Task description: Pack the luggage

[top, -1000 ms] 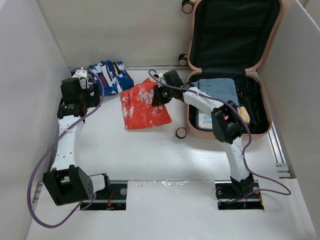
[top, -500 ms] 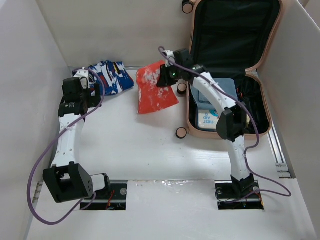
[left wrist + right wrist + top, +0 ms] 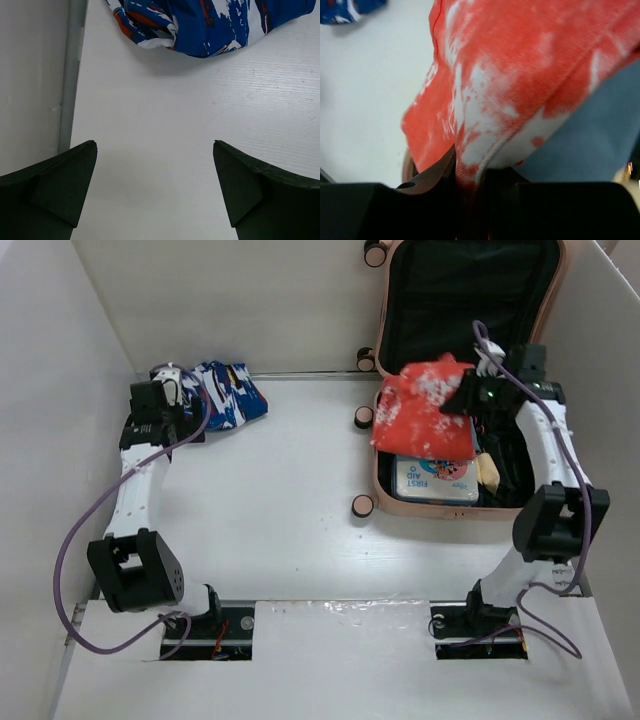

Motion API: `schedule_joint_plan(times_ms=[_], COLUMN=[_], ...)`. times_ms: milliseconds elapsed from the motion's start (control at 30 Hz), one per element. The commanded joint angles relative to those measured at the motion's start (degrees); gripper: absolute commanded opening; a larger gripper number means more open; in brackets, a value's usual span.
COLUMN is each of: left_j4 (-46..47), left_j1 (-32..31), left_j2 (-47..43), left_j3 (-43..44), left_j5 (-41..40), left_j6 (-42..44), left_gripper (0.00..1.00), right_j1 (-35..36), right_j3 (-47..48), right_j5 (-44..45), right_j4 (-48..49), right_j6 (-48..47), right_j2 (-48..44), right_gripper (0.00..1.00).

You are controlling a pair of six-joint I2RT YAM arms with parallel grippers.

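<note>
Two grippers are seen here, doing pretty different things. The right gripper (image 3: 470,398) is clamped tight on a red-and-white cloth (image 3: 428,412), which is held up over the bottom half of the luggage (image 3: 432,510). The luggage is parked open at the back right of the table (image 3: 280,530), lid propped against the back wall. A first aid box (image 3: 432,478) is seen lying inside, partly covered by the cloth, and some grey-blue fabric (image 3: 600,130) is glimpsed under it in the right wrist view. The left gripper (image 3: 154,146) is spread wide with nothing in it, over bare table just short of a blue, white and red cloth (image 3: 225,392) at the back left.
</note>
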Motion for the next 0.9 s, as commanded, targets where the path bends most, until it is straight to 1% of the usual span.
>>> schedule_joint_plan(times_ms=[0, 33, 67, 100, 167, 200, 233, 300, 333, 433, 467, 500, 567, 600, 633, 700, 800, 833, 867], left_j4=[-0.21, -0.21, -0.21, -0.21, -0.21, -0.21, -0.21, -0.21, -0.21, -0.21, -0.21, -0.21, -0.21, -0.21, -0.21, -0.21, -0.21, -0.21, -0.74], left_j1=[0.12, 0.12, 0.12, 0.12, 0.12, 0.12, 0.12, 0.12, 0.12, 0.12, 0.12, 0.12, 0.12, 0.12, 0.12, -0.40, -0.92, -0.93, -0.93], left_j2=[2.20, 3.00, 3.70, 5.19, 6.60, 7.65, 7.66, 8.19, 8.19, 8.19, 8.19, 8.19, 7.66, 7.14, 7.13, 7.13, 6.09, 6.08, 6.08], left_j3=[4.89, 5.68, 6.38, 7.69, 8.84, 9.37, 10.25, 10.78, 10.78, 10.17, 9.65, 9.64, 9.11, 9.11, 8.59, 8.59, 8.06, 8.06, 8.06], left_j5=[2.37, 2.38, 3.25, 3.87, 4.93, 5.71, 6.50, 7.21, 7.21, 7.21, 7.21, 7.21, 7.21, 6.43, 5.73, 5.72, 5.10, 4.50, 4.49], left_j6=[-0.88, -0.88, -0.88, -0.88, -0.88, -1.49, -1.50, -1.50, -1.50, -0.97, -0.97, -0.97, 0.25, 0.26, 0.96, 1.57, 1.58, 2.10, 2.11], left_gripper=[1.00, 1.00, 1.00, 1.00, 1.00, 1.00, 1.00, 1.00, 1.00, 1.00, 1.00, 1.00, 1.00, 1.00, 1.00, 1.00, 1.00, 1.00, 1.00], right_j1=[-6.00, -10.55, -12.25, -13.40, -14.02, -14.02, -14.02, -14.02, -14.02, -14.02, -12.63, -12.01, -10.69, -9.99, -8.85, -8.23, -8.22, -8.22, -8.22], right_j3=[-11.48, -14.56, -19.46, -21.08, -23.02, -23.03, -23.03, -23.03, -23.03, -19.52, -17.16, -17.14, -13.20, -11.97, -9.52, -8.01, -6.42, -5.81, -5.80], right_j5=[-8.74, -12.41, -13.40, -13.41, -13.41, -13.41, -13.41, -11.75, -11.04, -5.95, -3.59, -2.35, 0.37, 3.87, 5.30, 6.71, 7.94, 8.82, 9.35], right_j4=[-0.41, -0.41, 0.20, -0.40, -2.24, -4.86, -4.89, -5.77, -4.99, -3.84, -3.84, -3.84, -5.32, -5.85, -6.47, -6.47, -7.52, -7.53, -8.22], right_j6=[-7.14, -8.02, -8.99, -11.17, -14.61, -17.58, -18.92, -20.33, -20.34, -19.19, -19.19, -19.19, -19.19, -19.19, -19.89, -20.42, -20.42, -20.42, -20.42], right_j2=[-7.07, -8.04, -8.74, -8.75, -6.65, -3.42, -2.00, 0.81, 0.83, 0.83, 0.83, 1.35, 1.36, 1.36, 1.97, 2.59, 5.57, 6.10, 6.10], right_gripper=[0.00, 0.00, 0.00, 0.00, 0.00, 0.00, 0.00, 0.00, 0.00, 0.01, 0.08, 0.11, 0.14, 0.15, 0.17, 0.19, 0.40, 0.59, 0.66])
